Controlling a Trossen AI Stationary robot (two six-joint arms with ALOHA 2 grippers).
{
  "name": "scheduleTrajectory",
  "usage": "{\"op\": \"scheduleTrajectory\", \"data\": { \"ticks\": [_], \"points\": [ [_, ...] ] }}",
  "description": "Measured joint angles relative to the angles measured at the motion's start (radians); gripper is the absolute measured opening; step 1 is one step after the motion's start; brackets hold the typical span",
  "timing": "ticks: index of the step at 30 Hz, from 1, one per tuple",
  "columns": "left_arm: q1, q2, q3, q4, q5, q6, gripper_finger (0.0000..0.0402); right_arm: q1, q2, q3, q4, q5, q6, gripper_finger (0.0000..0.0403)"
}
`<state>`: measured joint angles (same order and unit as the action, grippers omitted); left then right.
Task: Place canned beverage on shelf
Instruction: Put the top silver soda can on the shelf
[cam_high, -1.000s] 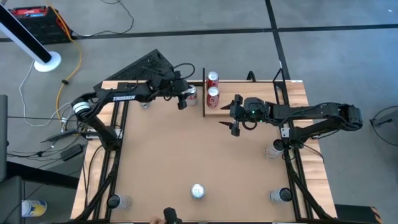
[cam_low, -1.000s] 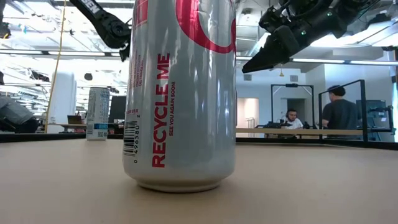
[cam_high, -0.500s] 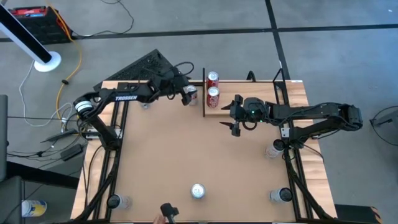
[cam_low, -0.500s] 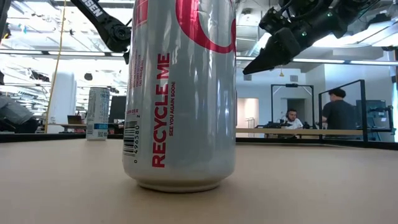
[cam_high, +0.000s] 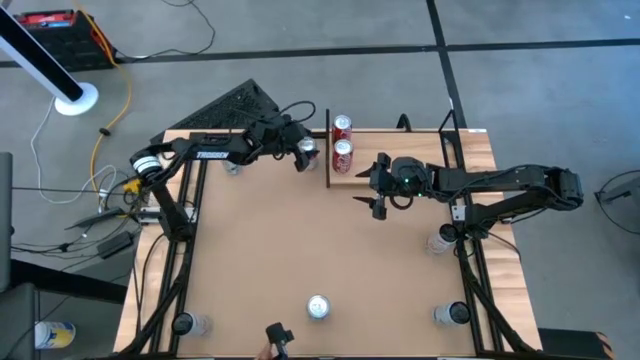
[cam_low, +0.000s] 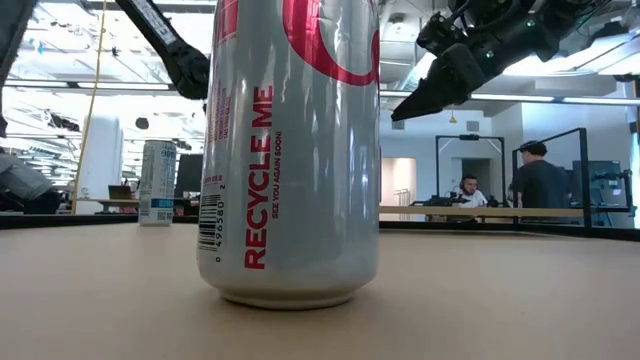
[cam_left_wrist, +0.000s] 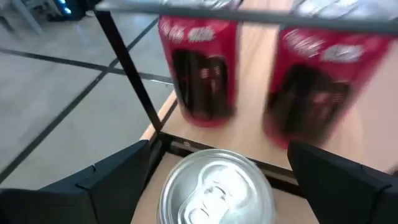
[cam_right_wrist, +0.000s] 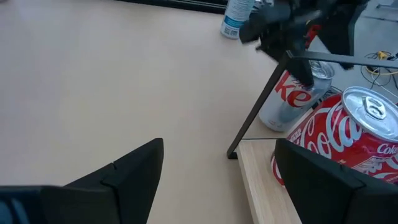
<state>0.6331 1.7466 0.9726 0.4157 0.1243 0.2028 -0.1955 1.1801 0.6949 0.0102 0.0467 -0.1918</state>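
Left pincer (cam_high: 303, 152) spread wide around silver can (cam_left_wrist: 216, 188) beside the shelf (cam_high: 362, 163), not gripping. Right pincer (cam_high: 372, 202) open, empty, above the table (cam_high: 300, 240).

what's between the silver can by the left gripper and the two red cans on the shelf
The shelf's black upright frame stands between the silver can and the red cans, seen in the left wrist view.

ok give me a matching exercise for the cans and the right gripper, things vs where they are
Things:
1. red cans
2. silver can
3. lone can
4. right gripper

Places:
a. alone near the table edge far from the shelf
b. on the shelf, just inside its black bar
c. open above bare table beside the shelf
d. on the table just outside the bar, with the open left gripper around it

Pairs: 1-b, 2-d, 3-a, 4-c
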Motion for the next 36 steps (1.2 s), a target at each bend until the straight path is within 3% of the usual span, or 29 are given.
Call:
{"op": "scheduleTrajectory", "data": {
  "ticks": [5, 17, 24, 27, 36],
  "points": [
    [0.000, 0.049, 0.000, 0.052, -0.011, -0.007, 0.0366, 0.012, 0.000, 0.000, -0.007, -0.005, 0.001, 0.0331],
    [-0.006, 0.074, 0.000, -0.001, -0.034, -0.027, 0.0360, 0.009, 0.000, 0.000, -0.005, -0.006, -0.008, 0.0331],
    [-0.006, 0.074, 0.000, -0.011, -0.038, -0.010, 0.0282, 0.010, 0.000, 0.000, -0.003, -0.005, -0.009, 0.0331],
    [-0.006, 0.073, 0.000, -0.022, -0.051, -0.010, 0.0280, 0.010, 0.000, 0.000, -0.002, -0.005, -0.008, 0.0331],
    [-0.052, -0.051, -0.002, -0.271, -0.060, 0.021, 0.0280, 0.010, 0.000, 0.000, -0.002, -0.004, -0.009, 0.0331]
  ]
}}
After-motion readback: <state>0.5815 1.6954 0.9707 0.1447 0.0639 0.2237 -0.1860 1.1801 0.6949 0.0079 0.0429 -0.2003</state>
